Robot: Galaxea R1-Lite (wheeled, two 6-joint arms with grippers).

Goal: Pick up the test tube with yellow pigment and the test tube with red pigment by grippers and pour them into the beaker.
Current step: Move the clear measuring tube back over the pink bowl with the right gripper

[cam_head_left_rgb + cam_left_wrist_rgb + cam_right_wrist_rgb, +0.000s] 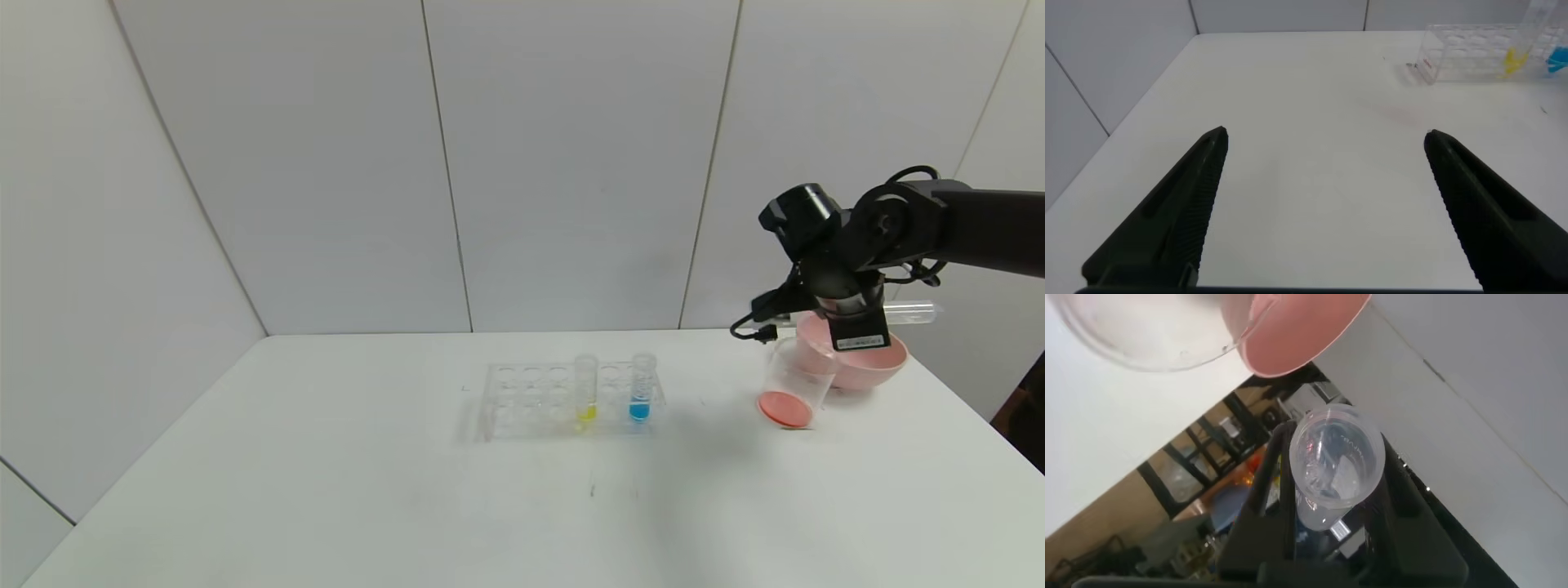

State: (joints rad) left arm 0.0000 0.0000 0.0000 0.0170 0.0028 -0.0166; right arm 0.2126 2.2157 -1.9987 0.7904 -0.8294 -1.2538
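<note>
Yellow tube waits in the rack; my right gripper, clamped on the emptied red tube, should withdraw gently above the beaker

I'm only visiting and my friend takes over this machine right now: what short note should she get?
Right pincer: shut on the red tube, held sideways above the beaker; the tube looks emptied.
Left pincer: open, idle over bare table, off to the left.
Beaker: beside the pink bowl, red liquid at its bottom.
Yellow tube: in the rack, next to a blue tube.
Done: red apparently poured.
Left: pour the yellow.
</note>
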